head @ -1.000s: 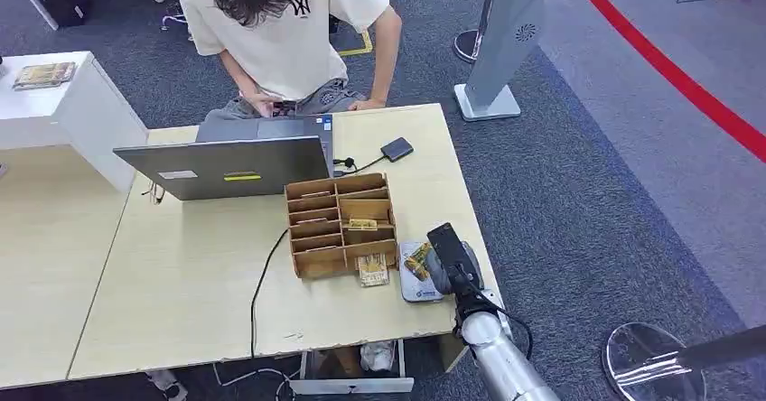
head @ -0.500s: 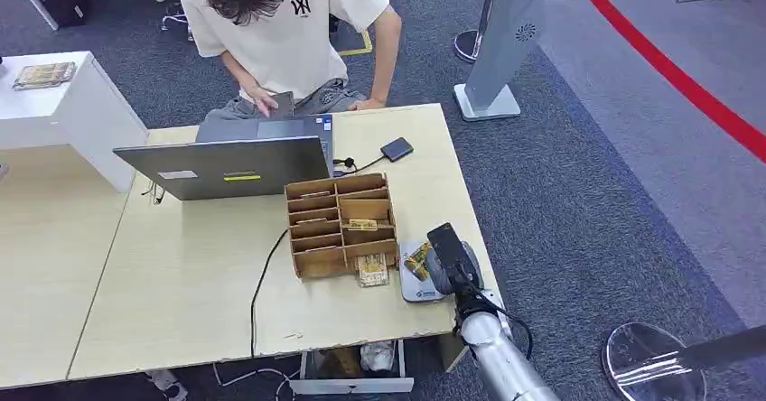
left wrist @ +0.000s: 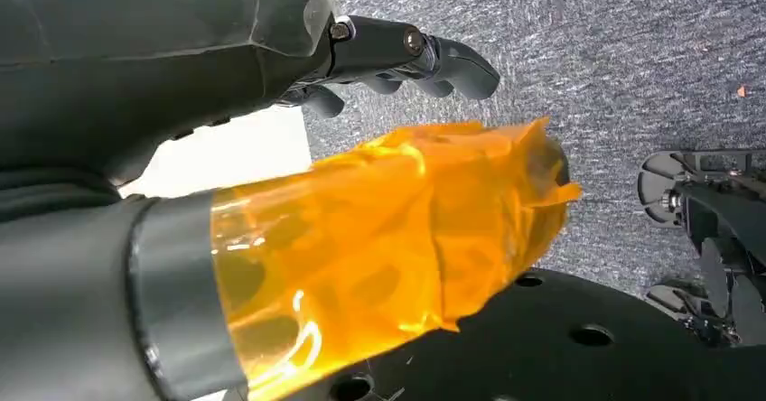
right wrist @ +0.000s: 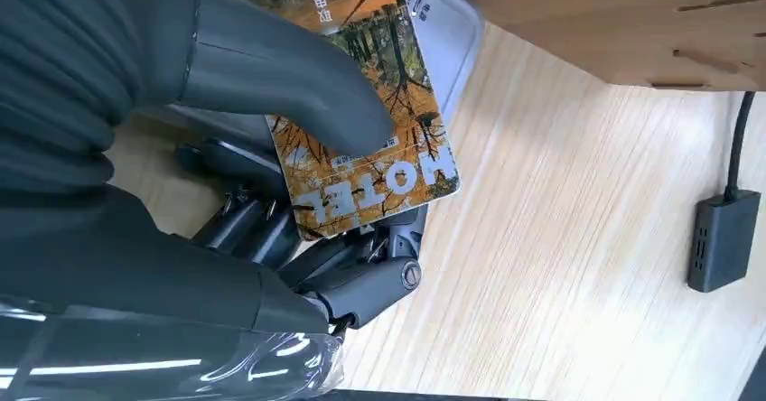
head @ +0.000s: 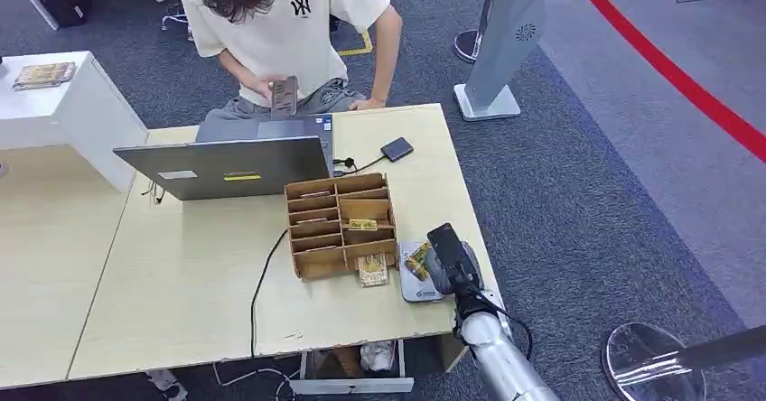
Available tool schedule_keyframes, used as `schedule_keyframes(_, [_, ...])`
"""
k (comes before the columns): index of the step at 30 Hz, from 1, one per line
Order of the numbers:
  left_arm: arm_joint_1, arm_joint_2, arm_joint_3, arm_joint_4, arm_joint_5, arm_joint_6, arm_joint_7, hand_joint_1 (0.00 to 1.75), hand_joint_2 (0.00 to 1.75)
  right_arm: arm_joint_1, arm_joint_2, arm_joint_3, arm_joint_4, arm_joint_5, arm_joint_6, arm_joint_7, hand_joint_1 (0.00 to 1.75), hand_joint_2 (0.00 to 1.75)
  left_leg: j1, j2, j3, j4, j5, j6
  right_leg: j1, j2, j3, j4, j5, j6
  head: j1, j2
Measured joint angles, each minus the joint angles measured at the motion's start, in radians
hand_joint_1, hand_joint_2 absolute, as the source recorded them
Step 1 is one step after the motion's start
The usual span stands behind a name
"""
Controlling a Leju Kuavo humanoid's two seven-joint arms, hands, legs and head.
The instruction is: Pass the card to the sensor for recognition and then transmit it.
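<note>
My right hand (head: pixel 449 262) hovers at the table's front right corner and pinches an orange autumn-print card (head: pixel 417 261) between thumb and fingers. The card lies over the flat grey sensor pad (head: pixel 408 285), which sits right of the wooden organiser. In the right wrist view the card (right wrist: pixel 361 130) reads "HOTEL", the thumb (right wrist: pixel 271 76) presses on its face and dark fingers (right wrist: pixel 352 279) support it from beneath, with the grey sensor (right wrist: pixel 456 31) behind it. I cannot tell if card and pad touch. My left hand (left wrist: pixel 271 103) hangs over carpet, fingers spread, holding nothing.
A wooden card organiser (head: pixel 339 225) with several slots stands mid-table, with a loose card (head: pixel 372 271) at its front. Behind it are an open laptop (head: pixel 226 166), a cable and a small dark device (head: pixel 397 149). A person (head: pixel 289 22) sits at the far edge holding a phone.
The person at the far side has raised a phone in front of the chest. My right hand and the card stay where they were.
</note>
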Motion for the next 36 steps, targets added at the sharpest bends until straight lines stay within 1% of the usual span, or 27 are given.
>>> schedule_keyframes(26, [0.000,-0.002,0.006,0.000,0.002,0.000,0.000,0.00,0.00,-0.002,0.001,0.000,0.003,-0.011,-0.001,-0.001,1.75,1.75,0.000,0.000,0.000,0.000,0.000,0.000,0.000,0.000,0.000,0.000,0.000,0.000,0.000,0.000])
schedule_keyframes(32, [0.000,-0.004,0.006,0.000,0.007,0.007,0.000,0.00,0.00,-0.001,0.008,0.000,-0.005,0.003,-0.023,-0.010,1.75,1.75,0.000,0.000,0.000,0.000,0.000,0.000,0.000,0.000,0.000,0.000,0.000,0.000,0.000,0.000])
schedule_keyframes(36, [0.000,-0.005,0.010,0.000,0.013,0.010,0.000,0.00,0.00,0.012,0.013,0.000,-0.049,0.007,-0.037,-0.018,1.75,1.75,0.000,0.000,0.000,0.000,0.000,0.000,0.000,0.000,0.000,0.000,0.000,0.000,0.000,0.000])
